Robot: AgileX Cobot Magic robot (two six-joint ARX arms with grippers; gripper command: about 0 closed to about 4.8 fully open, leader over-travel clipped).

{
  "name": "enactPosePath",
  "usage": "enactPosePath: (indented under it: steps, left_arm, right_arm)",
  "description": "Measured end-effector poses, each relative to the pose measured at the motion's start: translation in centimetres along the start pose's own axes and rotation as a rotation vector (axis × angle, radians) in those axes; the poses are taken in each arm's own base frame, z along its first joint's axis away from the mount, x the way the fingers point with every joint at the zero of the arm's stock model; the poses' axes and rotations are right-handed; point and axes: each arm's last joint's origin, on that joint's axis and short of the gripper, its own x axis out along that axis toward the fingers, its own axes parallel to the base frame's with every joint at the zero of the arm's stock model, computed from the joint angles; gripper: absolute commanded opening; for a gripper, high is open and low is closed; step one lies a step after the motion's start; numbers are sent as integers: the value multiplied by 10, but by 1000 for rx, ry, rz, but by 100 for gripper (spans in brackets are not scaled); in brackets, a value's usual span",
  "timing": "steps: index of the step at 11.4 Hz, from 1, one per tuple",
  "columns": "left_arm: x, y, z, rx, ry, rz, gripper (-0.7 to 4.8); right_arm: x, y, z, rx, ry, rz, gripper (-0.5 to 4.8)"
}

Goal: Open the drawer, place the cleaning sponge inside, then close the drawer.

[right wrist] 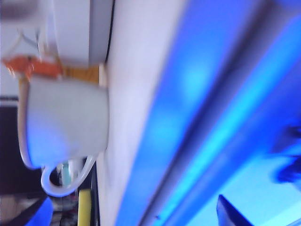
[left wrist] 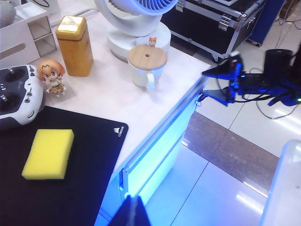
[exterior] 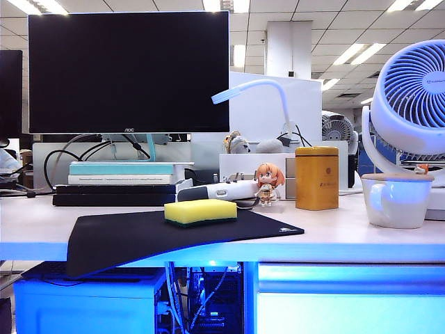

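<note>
Grippers hold nothing: left gripper [left wrist: 133, 213] shut above the drawer [left wrist: 155, 157], right gripper [right wrist: 254, 214] wide open.

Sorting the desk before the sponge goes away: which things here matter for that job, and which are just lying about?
Belongs to the job:
- yellow foam sponge with green scouring layer
- pale-blue flat-fronted drawer

Just lying about:
- black mouse mat
- golden tin canister
- white mug with wooden lid
- orange-haired figurine
- white fan
</note>
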Motion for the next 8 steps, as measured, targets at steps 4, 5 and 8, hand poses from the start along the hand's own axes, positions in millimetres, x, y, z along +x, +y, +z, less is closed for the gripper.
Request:
enactPosePath:
  steps: [4,5,8]
  left_arm:
    - [0,0,0,0,0,0,-5]
    - [0,0,0,0,0,0,-5]
    - [0,0,0,0,0,0,-5]
  right_arm:
    - [-2,-3,4,-8,-16,-17,479]
    - [0,-6,6,-6,-14,-40,479]
    - [7,-4,20,-34,-20,-37,479]
